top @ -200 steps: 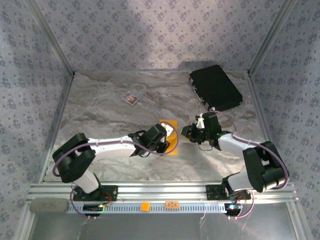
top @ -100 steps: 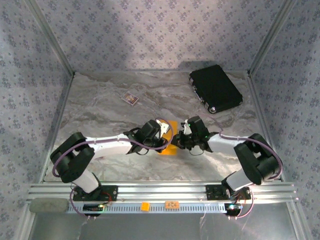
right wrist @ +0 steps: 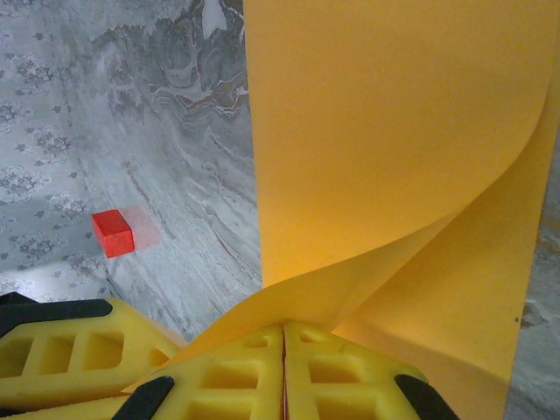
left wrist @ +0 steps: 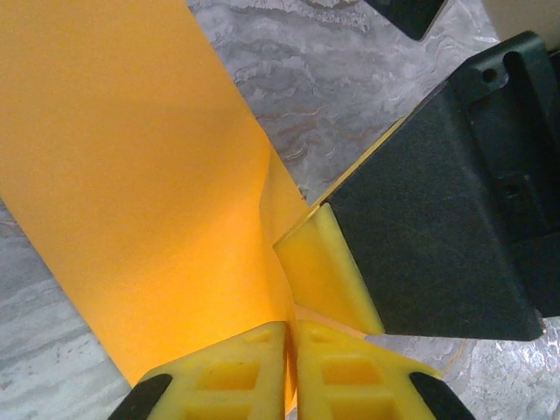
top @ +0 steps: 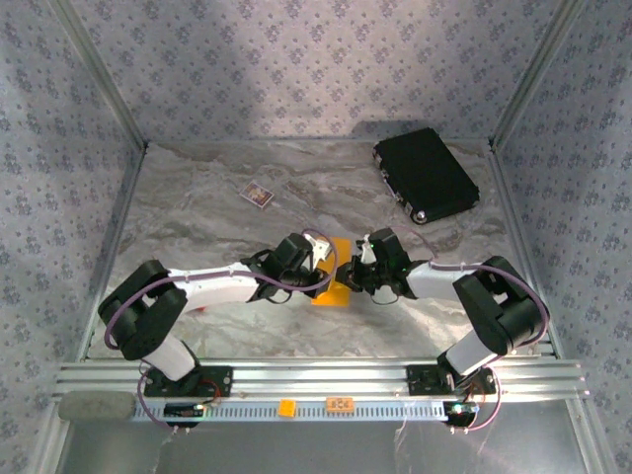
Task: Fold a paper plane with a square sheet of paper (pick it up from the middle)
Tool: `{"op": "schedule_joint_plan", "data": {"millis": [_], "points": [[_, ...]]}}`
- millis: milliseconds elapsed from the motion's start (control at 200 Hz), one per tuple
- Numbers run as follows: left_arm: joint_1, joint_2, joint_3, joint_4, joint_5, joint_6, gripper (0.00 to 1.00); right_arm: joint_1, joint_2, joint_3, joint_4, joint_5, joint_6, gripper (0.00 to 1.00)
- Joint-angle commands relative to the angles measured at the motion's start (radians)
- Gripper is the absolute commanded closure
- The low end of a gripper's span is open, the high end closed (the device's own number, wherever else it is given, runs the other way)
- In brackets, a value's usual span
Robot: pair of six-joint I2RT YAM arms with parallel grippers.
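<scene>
1. The square sheet of paper lies on the desk, left of the black case and nearer the arm bases, partly curled up.
2. The left tool and right tool are each clamped together on that sheet.
3. Risk: 2 pinches this close could tear or crumple it if the arms pull unevenly.
4. The black case is shut; I cannot tell what it holds.

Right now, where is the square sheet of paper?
In the top view the square sheet of paper is mid-table, pinched by both the left gripper and right gripper, nearer the arms than the black case.
</scene>
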Motion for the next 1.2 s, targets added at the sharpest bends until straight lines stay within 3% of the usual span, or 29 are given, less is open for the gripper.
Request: {"op": "schedule_joint_plan", "data": {"millis": [0, 225, 500, 820, 1024, 1194], "points": [[0.013, 0.013, -0.009, 0.035, 0.024, -0.005, 0.90, -0.006, 0.005, 0.001, 0.009, 0.008, 0.014, 0.91], [0.027, 0.035, 0.003, 0.044, 0.050, -0.001, 0.80, -0.009, 0.002, -0.001, 0.009, 0.007, 0.015, 0.91], [0.029, 0.052, -0.001, 0.065, 0.056, -0.004, 0.85, -0.012, -0.002, -0.004, 0.003, 0.007, 0.012, 0.91], [0.041, 0.035, -0.021, 0.106, 0.068, -0.021, 0.81, -0.017, -0.002, -0.007, 0.000, 0.007, 0.009, 0.91], [0.048, 0.035, -0.026, 0.104, 0.075, -0.021, 0.90, -0.018, 0.000, -0.007, 0.002, 0.007, 0.009, 0.91], [0.048, 0.033, -0.031, 0.120, 0.077, -0.028, 0.89, -0.019, 0.001, -0.007, 0.002, 0.006, 0.009, 0.91]]}}
